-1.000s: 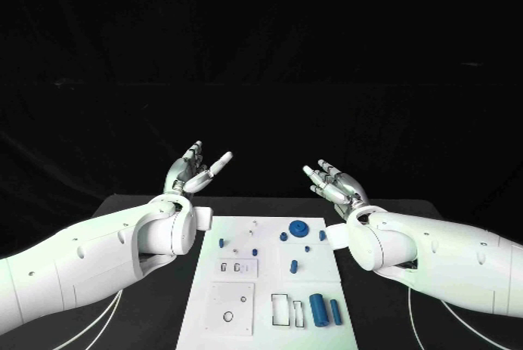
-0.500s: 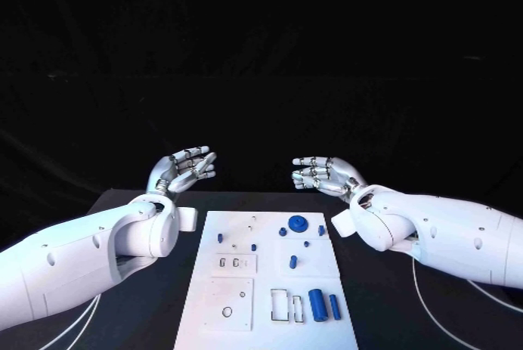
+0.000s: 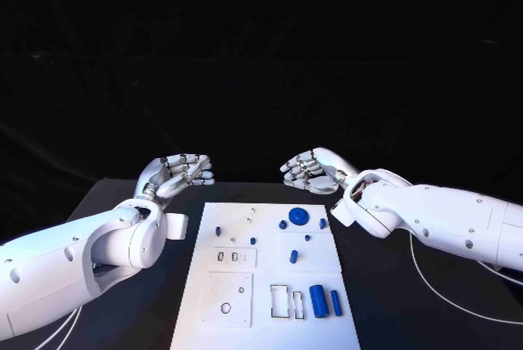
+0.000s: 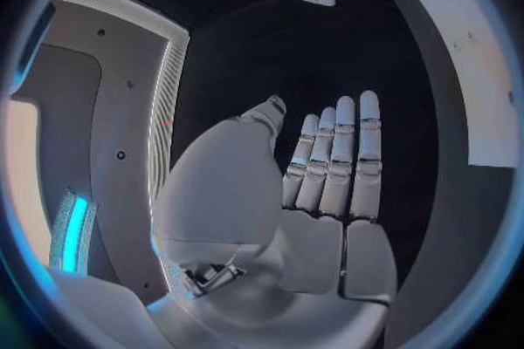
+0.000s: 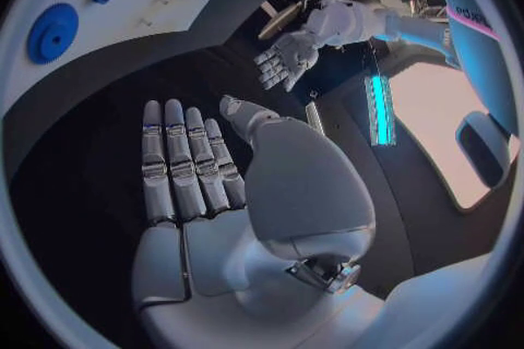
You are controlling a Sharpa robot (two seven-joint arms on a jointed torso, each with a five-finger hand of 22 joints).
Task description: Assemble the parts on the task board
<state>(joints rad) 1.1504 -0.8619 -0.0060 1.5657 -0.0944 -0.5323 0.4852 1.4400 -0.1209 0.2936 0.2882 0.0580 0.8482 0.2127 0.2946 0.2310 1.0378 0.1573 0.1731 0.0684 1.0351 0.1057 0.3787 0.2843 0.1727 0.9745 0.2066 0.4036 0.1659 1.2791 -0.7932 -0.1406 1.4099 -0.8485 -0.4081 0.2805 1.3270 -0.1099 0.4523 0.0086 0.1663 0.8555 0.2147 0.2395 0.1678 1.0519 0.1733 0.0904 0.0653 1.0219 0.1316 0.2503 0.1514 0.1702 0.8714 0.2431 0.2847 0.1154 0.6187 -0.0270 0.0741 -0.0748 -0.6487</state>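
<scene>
Two robot hands hang above the far end of the bench, past the task board's far edge, touching nothing. The left robot hand and the right robot hand both hold nothing; the wrist views show their fingers straight and side by side. The task board lies mid-bench, long axis running near to far. Among the parts, a blue disc sits near the far end and a blue cylinder lies lengthwise near to far toward the near right. Smaller blue pieces are too small to make out.
</scene>
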